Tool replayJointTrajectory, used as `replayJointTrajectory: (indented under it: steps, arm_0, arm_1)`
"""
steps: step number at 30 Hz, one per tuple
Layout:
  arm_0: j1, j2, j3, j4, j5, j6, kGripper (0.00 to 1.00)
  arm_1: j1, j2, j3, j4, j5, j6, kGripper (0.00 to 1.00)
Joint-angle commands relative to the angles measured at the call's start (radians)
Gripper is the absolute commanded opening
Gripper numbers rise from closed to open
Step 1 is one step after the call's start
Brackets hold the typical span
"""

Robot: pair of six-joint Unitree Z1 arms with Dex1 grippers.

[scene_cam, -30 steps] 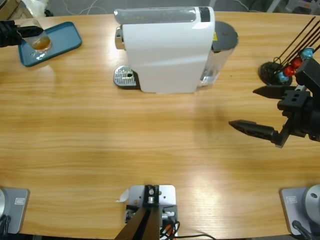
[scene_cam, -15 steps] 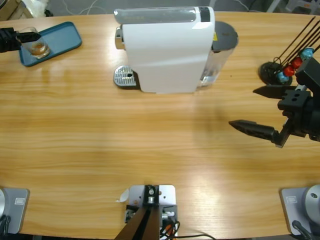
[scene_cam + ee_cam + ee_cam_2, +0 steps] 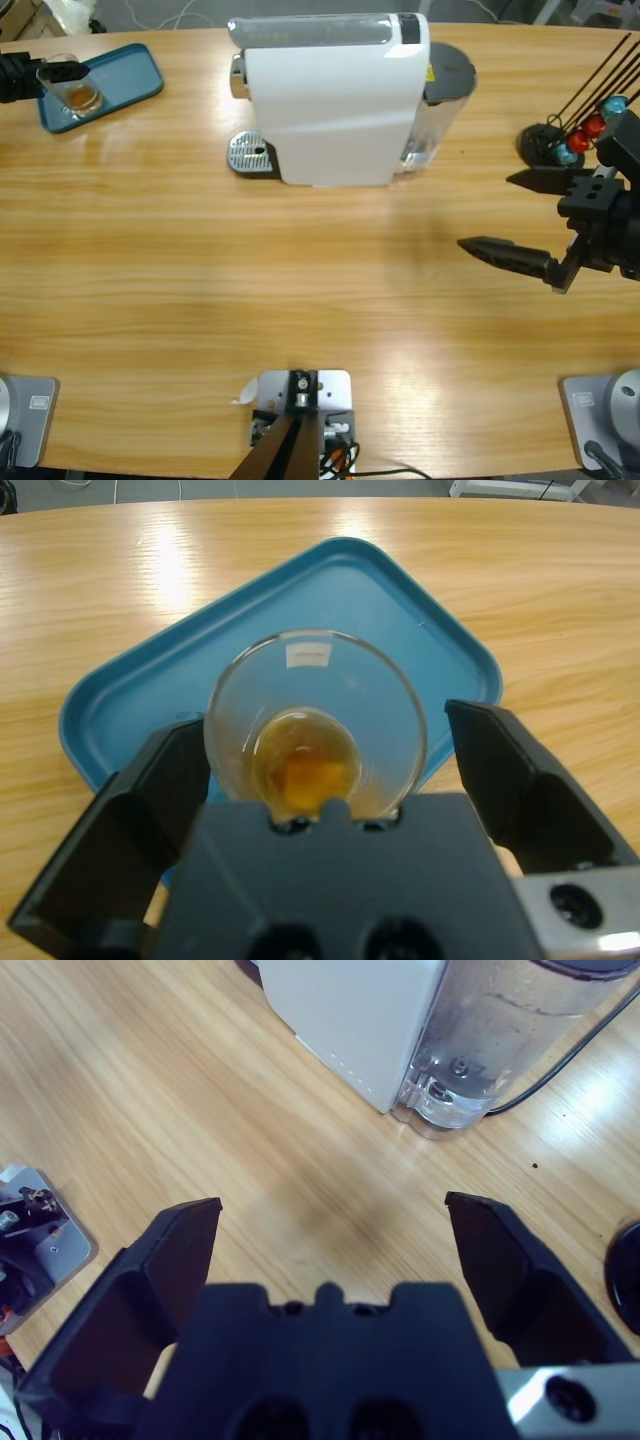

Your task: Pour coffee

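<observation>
Counting from the white machine (image 3: 335, 98): I see one blue tray (image 3: 118, 78) off near the table's (image 3: 200, 280) far corner, one glass tumbler (image 3: 315, 725) standing on it with coffee (image 3: 305, 770) inside. My left gripper (image 3: 315, 770) straddles the tumbler, jaws spread, apparently not touching. My right gripper (image 3: 525, 222) hangs wide open over bare wood, holding nothing.

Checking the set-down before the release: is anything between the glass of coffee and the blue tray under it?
Nothing visible. The glass with its coffee sits between the open jaws of the left pincer, right over the blue tray, whose surface shows bare around it. The glass base touches the tray.
</observation>
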Motion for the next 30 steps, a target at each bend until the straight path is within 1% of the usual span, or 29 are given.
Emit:
replayJointTrajectory:
  steps: [1,3,6,8,12,14,16,18,20,21,24,25,26,28,30]
  arm_0:
    - [-0.008,-0.116,0.057,0.006,0.104,0.006,0.991]
    - [-0.008,-0.155,0.064,0.023,0.125,0.006,0.991]
    - [-0.023,-0.239,0.064,0.088,0.151,0.006,0.991]
    - [-0.06,-0.327,0.064,0.152,0.165,0.006,0.991]
    - [-0.229,-0.47,0.073,0.273,0.227,0.008,0.991]
    - [-0.318,-0.543,0.084,0.324,0.231,0.008,0.99]
    - [-0.443,-0.622,0.09,0.389,0.23,0.002,0.954]
    - [-0.558,-0.669,0.094,0.495,0.227,-0.006,0.941]
    - [-0.621,-0.708,0.14,0.541,0.219,-0.011,0.931]
    - [-0.64,-0.742,0.177,0.544,0.219,-0.012,0.931]
    - [-0.652,-0.808,0.255,0.544,0.217,-0.025,0.931]
    - [-0.671,-0.823,0.267,0.544,0.218,-0.027,0.928]
    - [-0.7,-0.836,0.27,0.545,0.218,-0.028,0.896]
    - [-0.74,-0.825,0.276,0.545,0.214,-0.038,0.89]
    - [-0.747,-0.831,0.287,0.551,0.217,-0.038,0.89]
  arm_1:
    - [0.008,-0.029,0.03,-0.004,0.015,-0.009,1.0]
    - [0.008,-0.031,0.03,-0.003,0.015,-0.009,1.0]
    - [0.008,-0.032,0.029,-0.002,0.018,-0.009,1.0]
    - [0.008,-0.031,0.028,0.0,0.019,-0.009,1.0]
    - [0.008,-0.014,0.022,0.001,0.024,-0.009,1.0]
    - [0.008,-0.008,0.02,0.001,0.026,-0.011,1.0]
    - [0.008,-0.011,0.02,0.001,0.027,-0.012,1.0]
    - [0.008,-0.009,0.02,0.001,0.027,-0.012,1.0]
    - [0.008,-0.003,0.02,0.003,0.027,-0.012,1.0]
    - [0.008,-0.003,0.02,0.004,0.027,-0.013,1.0]
    - [0.009,0.001,0.02,0.006,0.027,-0.014,1.0]
    - [0.009,0.003,0.021,0.006,0.027,-0.014,1.0]
    - [0.01,0.01,0.02,0.006,0.028,-0.016,1.0]
    - [0.01,0.026,0.019,0.006,0.029,-0.018,1.0]
    - [0.009,0.031,0.019,0.006,0.033,-0.018,1.0]
